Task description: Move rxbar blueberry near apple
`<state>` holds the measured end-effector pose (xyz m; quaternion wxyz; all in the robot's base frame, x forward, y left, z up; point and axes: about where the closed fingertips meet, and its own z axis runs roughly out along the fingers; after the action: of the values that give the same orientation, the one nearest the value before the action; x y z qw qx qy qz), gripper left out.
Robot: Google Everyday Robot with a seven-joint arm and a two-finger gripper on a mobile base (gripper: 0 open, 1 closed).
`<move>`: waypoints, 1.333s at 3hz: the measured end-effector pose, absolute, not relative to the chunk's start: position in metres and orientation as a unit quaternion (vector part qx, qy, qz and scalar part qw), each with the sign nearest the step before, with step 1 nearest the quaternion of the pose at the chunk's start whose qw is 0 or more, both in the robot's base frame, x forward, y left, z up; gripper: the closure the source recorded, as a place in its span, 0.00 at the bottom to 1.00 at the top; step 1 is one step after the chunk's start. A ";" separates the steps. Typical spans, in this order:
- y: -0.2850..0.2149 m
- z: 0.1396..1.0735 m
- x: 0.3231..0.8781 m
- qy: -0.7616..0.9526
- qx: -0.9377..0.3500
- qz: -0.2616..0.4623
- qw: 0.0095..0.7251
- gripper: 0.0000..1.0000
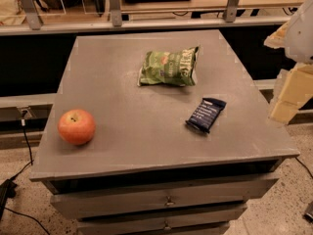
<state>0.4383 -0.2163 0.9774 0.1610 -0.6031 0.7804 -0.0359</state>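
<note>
a grey bench (122, 146) with drawers (146, 199) under its top carries three things. the blue snack bar (205, 114) lies flat on the right part of the top, towards the front, set slantwise with its white lettering up. the apple (77, 126) sits near the front left corner, stem dimple up, well apart from the snack bar, with bare bench top between them. a crinkled green chip bag (168, 67) lies farther back near the middle, behind the snack bar and apart from it. the claw (289, 96) hangs at the right edge of the view, beyond the bench's right side and apart from the snack bar; whether it is spread or pressed together i cannot tell. a black cable (27, 146) runs down to the speckled floor (288, 199) on the left.
</note>
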 end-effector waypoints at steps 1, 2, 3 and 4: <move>-0.216 0.977 0.438 0.780 -0.603 -0.036 0.161 0.00; -0.210 0.965 0.453 0.756 -0.638 -0.038 0.143 0.00; -0.195 0.937 0.471 0.705 -0.700 -0.020 0.115 0.00; -0.173 0.907 0.491 0.649 -0.755 -0.005 0.091 0.00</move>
<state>0.4914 -0.1734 0.9074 0.0914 -0.7550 0.6493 -0.0050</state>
